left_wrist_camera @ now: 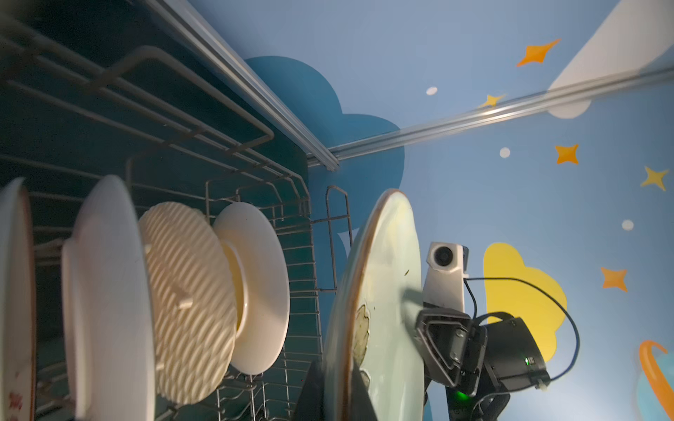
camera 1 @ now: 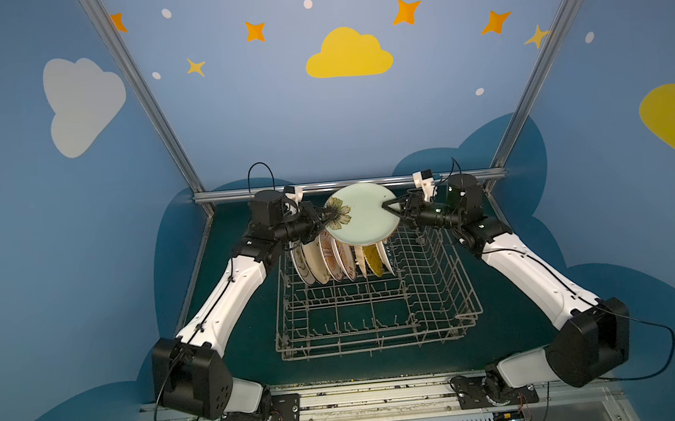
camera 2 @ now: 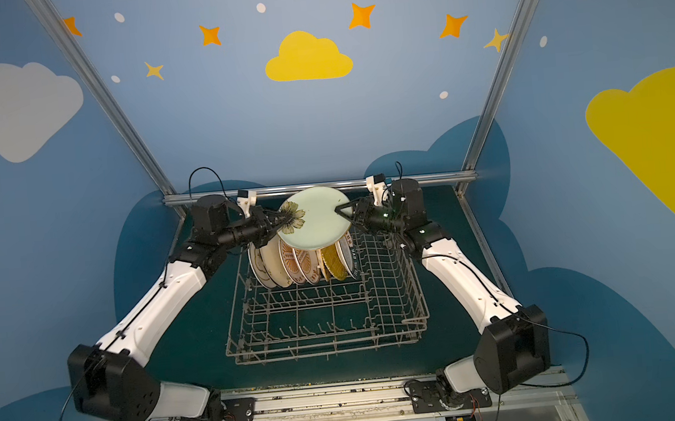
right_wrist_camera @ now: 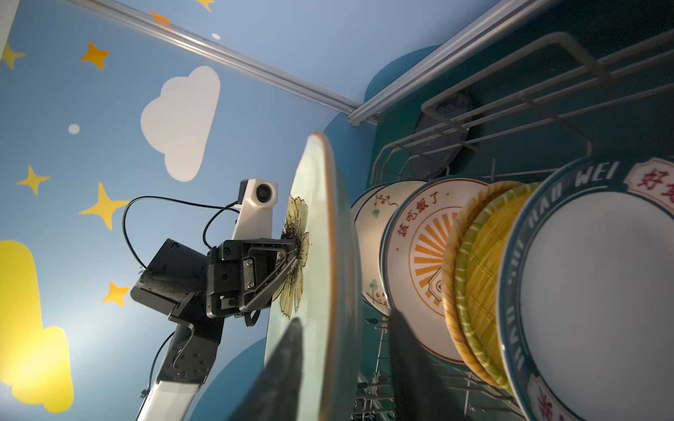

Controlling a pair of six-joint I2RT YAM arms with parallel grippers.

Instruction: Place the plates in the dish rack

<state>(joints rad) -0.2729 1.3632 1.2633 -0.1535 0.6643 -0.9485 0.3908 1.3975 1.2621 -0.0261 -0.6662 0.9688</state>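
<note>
A pale green floral plate [camera 1: 363, 217] [camera 2: 315, 217] hangs upright over the far end of the grey wire dish rack [camera 1: 439, 294] [camera 2: 393, 298]. My left gripper [camera 1: 330, 216] [left_wrist_camera: 337, 397] is shut on its flowered rim. My right gripper [camera 1: 387, 207] [right_wrist_camera: 346, 364] straddles the opposite rim with its jaws open, and one finger stands clear of the plate's back. Several plates stand in the rack's far-left row [camera 1: 331, 258]. Among them are a sunburst plate [right_wrist_camera: 423, 262], a yellow woven one [right_wrist_camera: 481, 277] and one with a lettered rim [right_wrist_camera: 583, 291].
A dark round plate [right_wrist_camera: 441, 138] shows through the wires beyond the rack's far end. The near tine rows [camera 1: 362, 326] and the right half of the rack hold nothing. An aluminium frame rail [camera 1: 350, 184] runs close behind the held plate.
</note>
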